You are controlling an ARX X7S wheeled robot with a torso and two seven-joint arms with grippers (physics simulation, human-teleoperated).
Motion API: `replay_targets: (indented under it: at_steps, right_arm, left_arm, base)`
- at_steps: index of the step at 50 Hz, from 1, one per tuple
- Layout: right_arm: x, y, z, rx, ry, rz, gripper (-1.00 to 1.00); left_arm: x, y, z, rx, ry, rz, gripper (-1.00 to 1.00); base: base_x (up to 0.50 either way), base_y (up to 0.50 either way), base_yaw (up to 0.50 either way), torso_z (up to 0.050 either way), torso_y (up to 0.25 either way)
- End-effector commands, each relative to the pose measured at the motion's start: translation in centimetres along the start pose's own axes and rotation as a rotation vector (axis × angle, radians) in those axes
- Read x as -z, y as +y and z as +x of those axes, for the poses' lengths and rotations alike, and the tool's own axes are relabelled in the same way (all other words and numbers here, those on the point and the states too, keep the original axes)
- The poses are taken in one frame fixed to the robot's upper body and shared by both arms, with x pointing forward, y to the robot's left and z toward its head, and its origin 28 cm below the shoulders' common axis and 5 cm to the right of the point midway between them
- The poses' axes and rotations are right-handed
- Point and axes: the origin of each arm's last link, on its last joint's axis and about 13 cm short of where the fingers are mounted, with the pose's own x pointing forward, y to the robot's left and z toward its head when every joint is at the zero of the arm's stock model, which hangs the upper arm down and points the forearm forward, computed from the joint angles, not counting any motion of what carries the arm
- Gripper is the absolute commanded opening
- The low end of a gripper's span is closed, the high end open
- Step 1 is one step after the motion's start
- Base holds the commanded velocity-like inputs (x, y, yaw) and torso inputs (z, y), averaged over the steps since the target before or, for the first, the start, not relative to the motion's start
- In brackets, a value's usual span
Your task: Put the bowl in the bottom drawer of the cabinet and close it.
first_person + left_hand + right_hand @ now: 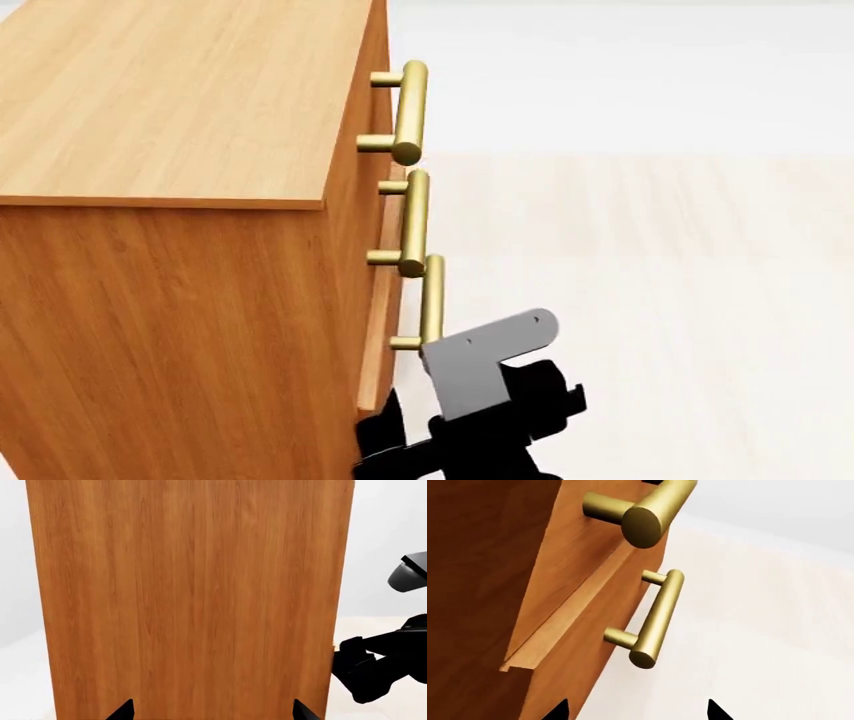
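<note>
The bowl is out of view. The orange-brown cabinet (pixel 174 300) fills the left of the head view, with three brass bar handles down its front edge. The bottom drawer (pixel 594 645) stands a little proud of the cabinet face, showing a thin ledge of its top edge. Its handle (pixel 654 620) lies just ahead of my right gripper (pixel 637 712), which is open with nothing between the fingertips. My right arm (pixel 487 400) sits low beside the lowest handle (pixel 430 300). My left gripper (pixel 212 712) is open and faces the cabinet's plain side panel (pixel 187 600) at close range.
Pale floor (pixel 667 280) spreads out in front of the cabinet's drawers. The middle handle's round end (pixel 644 525) juts out above the bottom handle. From the left wrist, the right arm (pixel 380 665) shows past the cabinet's front corner.
</note>
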Motion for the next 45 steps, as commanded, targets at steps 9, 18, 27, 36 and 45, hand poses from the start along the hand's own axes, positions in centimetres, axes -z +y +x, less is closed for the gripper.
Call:
replay_targets:
  at_steps: [9, 18, 27, 36, 45]
  right_arm:
    - [-1.7, -1.7, 0.1, -0.221, -0.004, 0.084, 1.00]
    - [-3.0, -3.3, -0.4, -0.398, 0.017, 0.229, 1.00]
    - [-2.9, -4.5, -1.3, -0.545, 0.050, 0.148, 1.00]
    - [-2.0, -3.8, -2.6, -0.635, 0.052, 0.040, 1.00]
    - [-2.0, -5.0, -1.6, -0.413, 0.031, 0.130, 1.00]
  left_arm:
    - [0.1, 0.1, 0.0, -0.017, -0.002, 0.000, 1.00]
    - [0.0, 0.1, 0.0, -0.024, -0.004, -0.001, 1.00]
    - [-0.1, 0.2, 0.0, -0.034, -0.003, -0.005, 1.00]
    - [0.0, 0.2, 0.0, -0.031, -0.002, -0.002, 1.00]
    - [0.0, 0.2, 0.0, -0.030, -0.003, 0.000, 1.00]
  base:
    - [0.00, 0.00, 0.00, 0.000, 0.001]
    - [0.00, 0.00, 0.00, 0.000, 0.000]
    - [0.00, 0.00, 0.00, 0.000, 0.000]
    - [0.00, 0.00, 0.00, 0.000, 0.001]
    - [0.00, 0.00, 0.00, 0.000, 0.000]
